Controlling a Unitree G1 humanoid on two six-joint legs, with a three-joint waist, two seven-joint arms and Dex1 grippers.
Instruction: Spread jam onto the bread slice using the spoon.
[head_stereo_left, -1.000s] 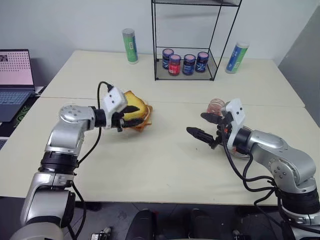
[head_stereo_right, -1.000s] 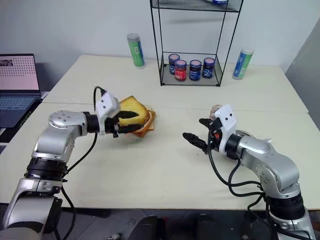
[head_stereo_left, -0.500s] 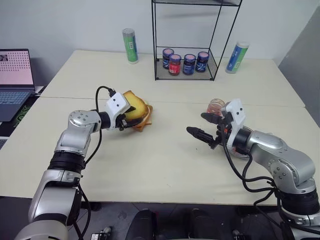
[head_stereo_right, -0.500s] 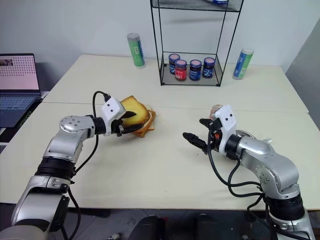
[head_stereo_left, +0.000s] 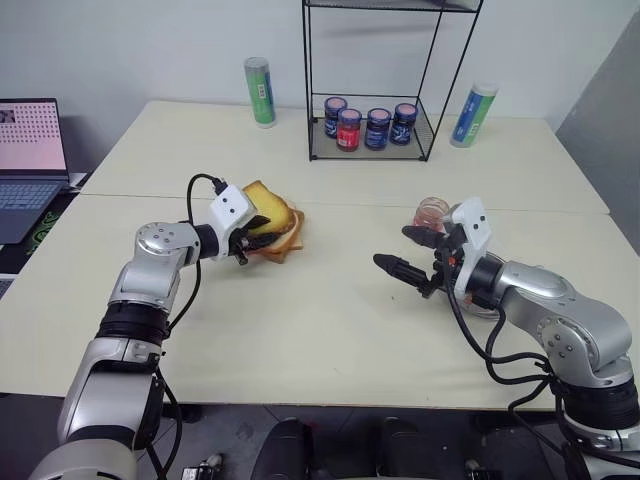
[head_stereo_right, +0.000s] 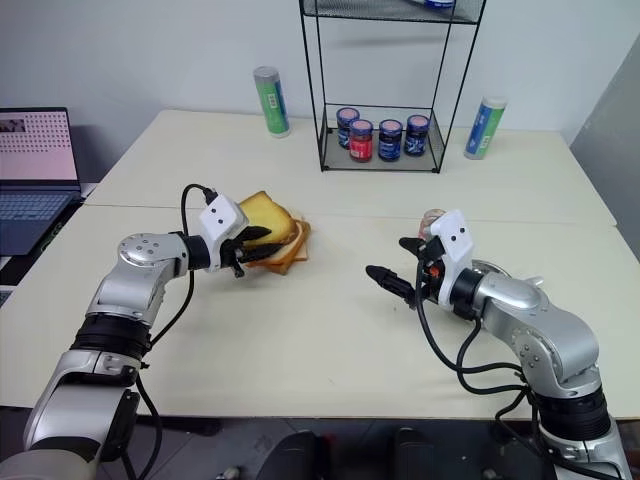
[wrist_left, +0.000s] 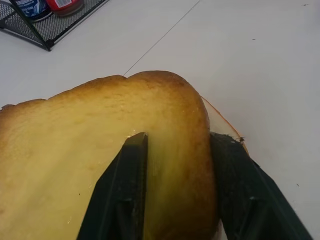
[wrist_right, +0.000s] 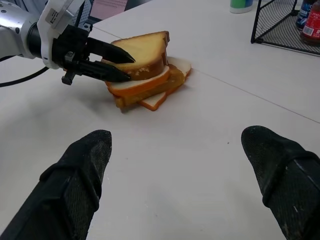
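Note:
The bread slice (head_stereo_left: 274, 213), thick and golden with a brown crust, lies on top of a stack of thinner, paler slices (wrist_right: 150, 89) left of the table's middle. My left gripper (head_stereo_left: 262, 236) reaches it from the left. One finger lies on the slice's top face and the other under its edge (wrist_left: 170, 150), both pressed against it. My right gripper (head_stereo_left: 392, 247) hovers open over the table to the right, well apart from the bread, with nothing between its fingers (wrist_right: 75, 190). The spoon is hidden, and the jam is partly hidden behind my right gripper.
A wire rack (head_stereo_left: 310, 100) at the back holds several small jars (head_stereo_left: 368, 127). A green tube (head_stereo_left: 260, 92) stands to its left and another tube (head_stereo_left: 473, 115) to its right. A pinkish clear jam jar sits just behind my right gripper. A laptop (head_stereo_left: 30, 150) is far left.
My left gripper has pushed a little further onto the bread stack and closed its fingers on the top slice. The right arm has not moved.

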